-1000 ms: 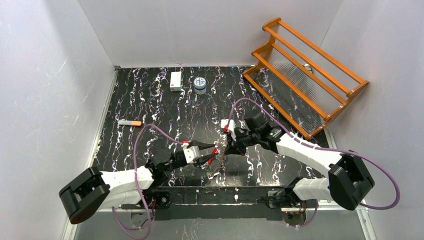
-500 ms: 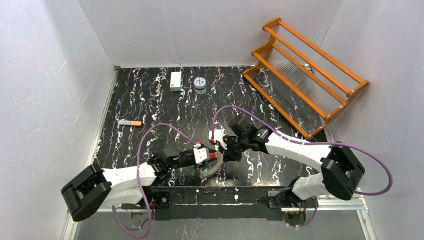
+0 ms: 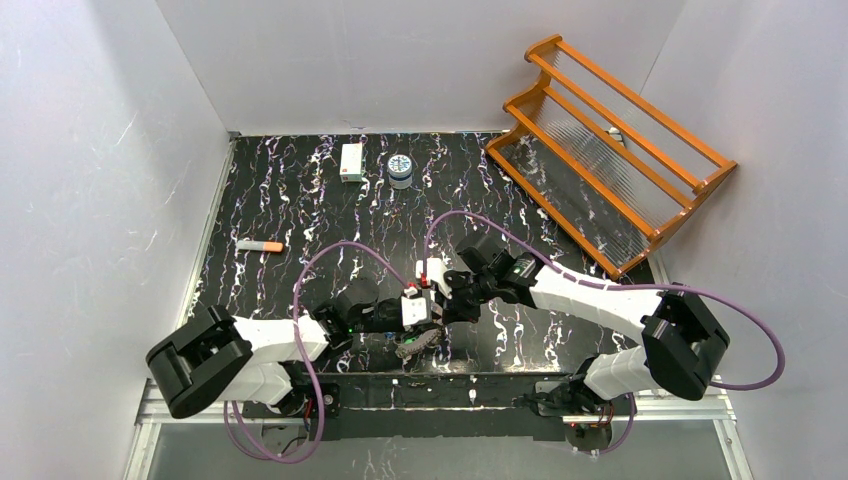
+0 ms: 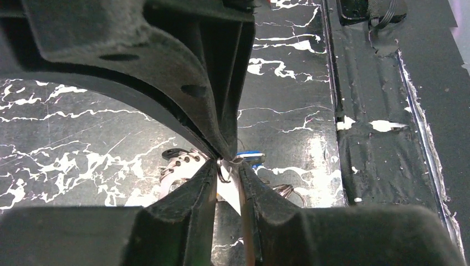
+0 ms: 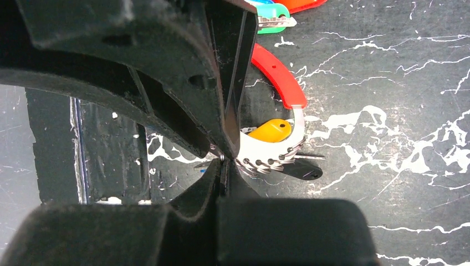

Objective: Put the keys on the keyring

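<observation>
stage: mid-threading, not done | L claw [image 4: 226, 166]: slim gap, keyring [image 4: 224, 169] wire at tips — grip unclear | R claw [image 5: 223, 166]: fully closed, tip-to-tip w/ L, pinch hidden | keys [image 5: 271, 159]: bunch just under claws, bench [image 3: 300, 200] near edge | todo: capped keys [image 5: 274, 12] apart — on ring? can't tell

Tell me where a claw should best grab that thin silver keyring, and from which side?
Probably the bare stretch of the keyring, pinched across its thin wire from the side away from the bunch of keys. The ring is slim, and the keys crowd one part of it, so only the free arc leaves room to pinch.
</observation>
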Controlling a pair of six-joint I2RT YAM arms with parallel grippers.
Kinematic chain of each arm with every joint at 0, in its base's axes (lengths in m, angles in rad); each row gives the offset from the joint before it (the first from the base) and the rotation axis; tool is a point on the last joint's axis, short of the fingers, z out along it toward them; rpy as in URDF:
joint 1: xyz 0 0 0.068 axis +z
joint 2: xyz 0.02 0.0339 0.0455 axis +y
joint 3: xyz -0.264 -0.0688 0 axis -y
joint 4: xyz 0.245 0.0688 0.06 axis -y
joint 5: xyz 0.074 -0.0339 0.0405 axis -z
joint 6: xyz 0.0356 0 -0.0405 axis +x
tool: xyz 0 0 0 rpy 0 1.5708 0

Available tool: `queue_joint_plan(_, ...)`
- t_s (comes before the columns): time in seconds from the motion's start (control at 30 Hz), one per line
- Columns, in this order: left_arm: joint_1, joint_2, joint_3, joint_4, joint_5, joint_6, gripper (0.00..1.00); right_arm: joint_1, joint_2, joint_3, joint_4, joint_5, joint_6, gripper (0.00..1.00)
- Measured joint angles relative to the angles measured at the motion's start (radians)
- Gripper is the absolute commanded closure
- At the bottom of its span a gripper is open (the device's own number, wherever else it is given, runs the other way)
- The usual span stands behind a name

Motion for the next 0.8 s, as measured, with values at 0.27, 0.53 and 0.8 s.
queue_joint_plan(0.27,0.0,0.032,0.004,0.021,0.0,0.016,1.0,0.0,0.0,0.0,-0.012,0.0,0.016,0.99)
queue_joint_plan(0.53,0.0,0.015,0.002,0.022,-0.028,0.005,1.0,-0.001,-0.026,-0.023,0.034,0.015,0.036,0.53)
queue_joint_plan(0.8,-0.001,-0.048,-0.06,0.108,-0.108,-0.074,1.0,-0.056,-0.203,-0.169,0.243,-0.014,0.107,0.44)
